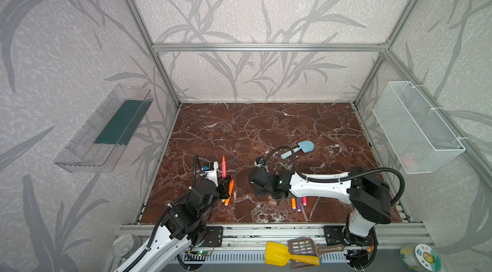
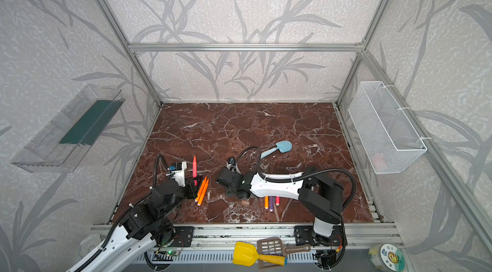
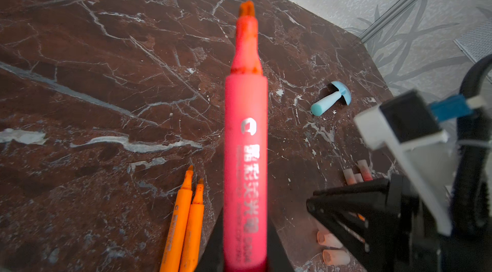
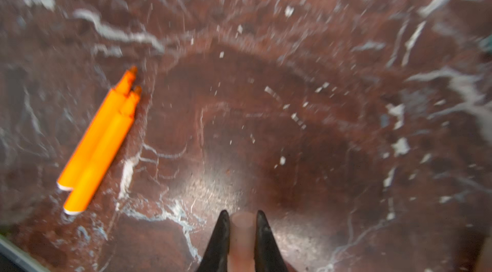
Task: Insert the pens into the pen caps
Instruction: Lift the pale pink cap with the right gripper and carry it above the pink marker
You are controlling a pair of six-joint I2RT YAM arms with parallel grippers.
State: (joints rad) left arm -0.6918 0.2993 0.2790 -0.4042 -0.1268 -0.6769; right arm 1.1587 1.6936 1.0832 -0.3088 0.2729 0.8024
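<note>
The red-pink pen (image 3: 245, 137) is clamped at its rear end between the left fingers (image 3: 278, 254). Its bare tip points away from them, raised off the counter (image 3: 80, 97). One cap (image 4: 242, 238) is pinched across its sides between the right fingers (image 4: 218, 241), low over the counter toward its front edge. In both top views the two grips stand apart, with two orange pens (image 2: 202, 190) lying side by side on the counter between them. Probable faults from here:

- The pen is gripped far from its tip, so a small wrist error would swing the tip off the cap mouth.
- A side pinch on a short round cap may let it rotate or squirt out under push-in force.
- The blurred wrist view does not show which end of the cap is open, so it could be presented backwards.
- Loose caps (image 3: 331, 240) and three more pens (image 1: 298, 202) lie close to the right arm, and a low sweep could scatter them.
</note>
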